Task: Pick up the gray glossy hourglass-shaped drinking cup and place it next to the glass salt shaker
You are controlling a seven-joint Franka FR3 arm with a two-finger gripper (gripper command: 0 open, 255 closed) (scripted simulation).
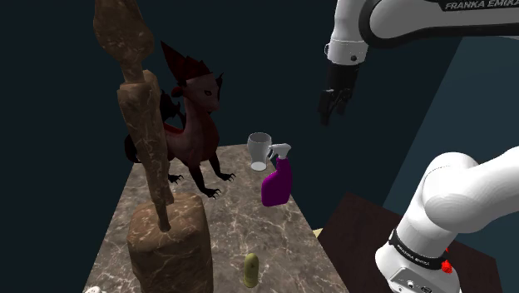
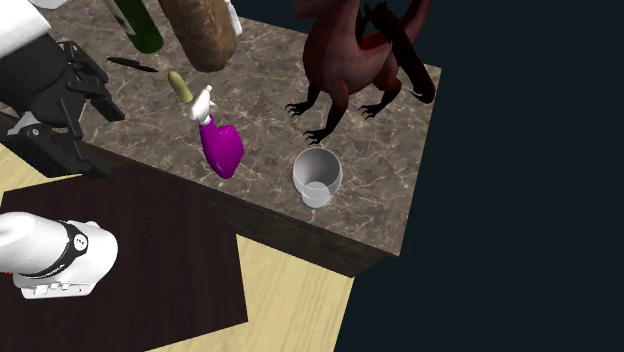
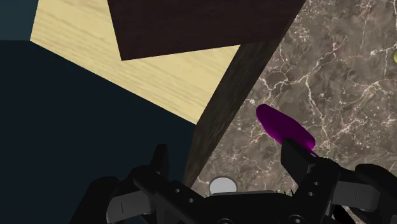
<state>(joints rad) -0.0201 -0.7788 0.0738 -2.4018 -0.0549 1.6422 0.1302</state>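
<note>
Table: one slab of brown marble with white veins [image 1: 237, 229], its edge running beside a wooden floor [image 2: 295, 310] and one dark brown mat [image 2: 150, 250].
Cup count: one grey glossy cup [image 1: 259, 150].
Cup position: on the table near a corner, between the clawed feet of the dragon figure [image 1: 193, 125] and the purple spray bottle [image 1: 276, 181]. In the second exterior view the cup [image 2: 317, 178] stands close to the table's near edge, near the bottle but apart from it.
Cup axis: upright, long axis vertical, open mouth facing up, the body pinching to a waist above a flared foot.
Other counts: one dark red dragon figure, one purple spray bottle with a white trigger head (tilted, head toward the cup in the shoulder view), one tall brown sculpture [image 1: 158, 216], one small yellow-green vial [image 1: 249, 270], one green bottle [image 2: 140, 25].
Arm: one white arm [image 1: 399, 25] reaching in from the shoulder view's upper right.
Jaws: released, the two black fingers [image 3: 296, 156] standing apart with nothing between them that they touch.
Jaws position: hanging in the air off the table's edge, well apart from the cup and higher than it. From the wrist camera the cup's pale base [image 3: 222, 186] shows between the fingers, far beyond them.
</note>
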